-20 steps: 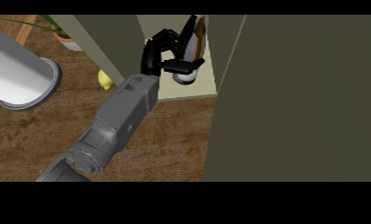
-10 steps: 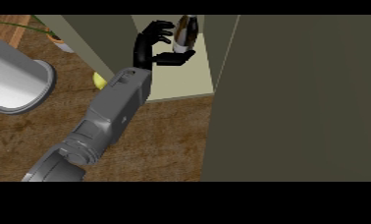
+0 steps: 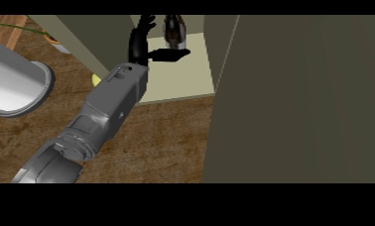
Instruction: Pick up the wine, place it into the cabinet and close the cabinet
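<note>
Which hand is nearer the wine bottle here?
The left hand: it is open just left of the wine bottle inside the cabinet. The right hand is out of view.

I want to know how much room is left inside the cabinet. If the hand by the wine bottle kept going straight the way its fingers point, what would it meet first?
Probably the cabinet's back; the left hand points inward, the wine bottle beside it. Depth is unclear.

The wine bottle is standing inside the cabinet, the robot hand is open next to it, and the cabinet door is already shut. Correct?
Not quite. The head view shows the cabinet door open, swung out at the right. The rest holds: the wine bottle stands inside the cabinet, and the robot hand is open beside it.
</note>
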Tool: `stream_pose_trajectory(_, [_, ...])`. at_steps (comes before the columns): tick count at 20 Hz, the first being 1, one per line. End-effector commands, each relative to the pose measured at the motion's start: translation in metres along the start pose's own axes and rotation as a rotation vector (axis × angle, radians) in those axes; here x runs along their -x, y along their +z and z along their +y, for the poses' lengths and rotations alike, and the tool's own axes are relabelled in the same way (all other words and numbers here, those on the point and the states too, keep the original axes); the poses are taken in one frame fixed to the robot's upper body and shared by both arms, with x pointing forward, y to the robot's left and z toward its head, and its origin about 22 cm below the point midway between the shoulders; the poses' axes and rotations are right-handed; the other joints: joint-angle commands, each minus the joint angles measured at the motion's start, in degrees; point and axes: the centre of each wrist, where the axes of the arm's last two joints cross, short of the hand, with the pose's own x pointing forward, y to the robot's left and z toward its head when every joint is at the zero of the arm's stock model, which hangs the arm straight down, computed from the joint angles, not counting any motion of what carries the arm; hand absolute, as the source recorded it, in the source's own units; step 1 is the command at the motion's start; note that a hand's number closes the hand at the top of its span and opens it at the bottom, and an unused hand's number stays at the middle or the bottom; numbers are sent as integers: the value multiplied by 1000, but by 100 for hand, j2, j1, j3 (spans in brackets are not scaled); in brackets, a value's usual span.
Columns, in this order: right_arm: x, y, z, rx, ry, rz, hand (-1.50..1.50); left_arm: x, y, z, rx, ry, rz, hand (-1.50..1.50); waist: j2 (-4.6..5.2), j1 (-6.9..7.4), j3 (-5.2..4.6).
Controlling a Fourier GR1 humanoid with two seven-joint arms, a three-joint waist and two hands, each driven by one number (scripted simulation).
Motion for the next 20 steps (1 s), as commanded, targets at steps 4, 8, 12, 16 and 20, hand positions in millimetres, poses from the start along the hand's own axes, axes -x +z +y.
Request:
stream_pose_trajectory(4, [-20,8,-1,-15,-84,2,-150,-10,-7,3,45,69,-53,-150,15,23,4])
stream_pose_trajectory(8, [-32,10,-3,-16,-99,0,-150,-22,-7,-10,82,190,-96,-150,-18,77,-7])
stream_pose_trajectory(12, [-35,9,-6,4,-78,-10,-150,-30,-11,-10,138,289,-146,150,-49,175,-5])
stream_pose_trajectory(16, [-32,14,-4,5,-83,-7,-150,-38,-17,-7,202,399,-142,150,-103,194,5])
stream_pose_trajectory(20, [-47,13,-8,10,-77,6,-150,-38,-1,-36,259,424,-134,-150,-146,348,1])
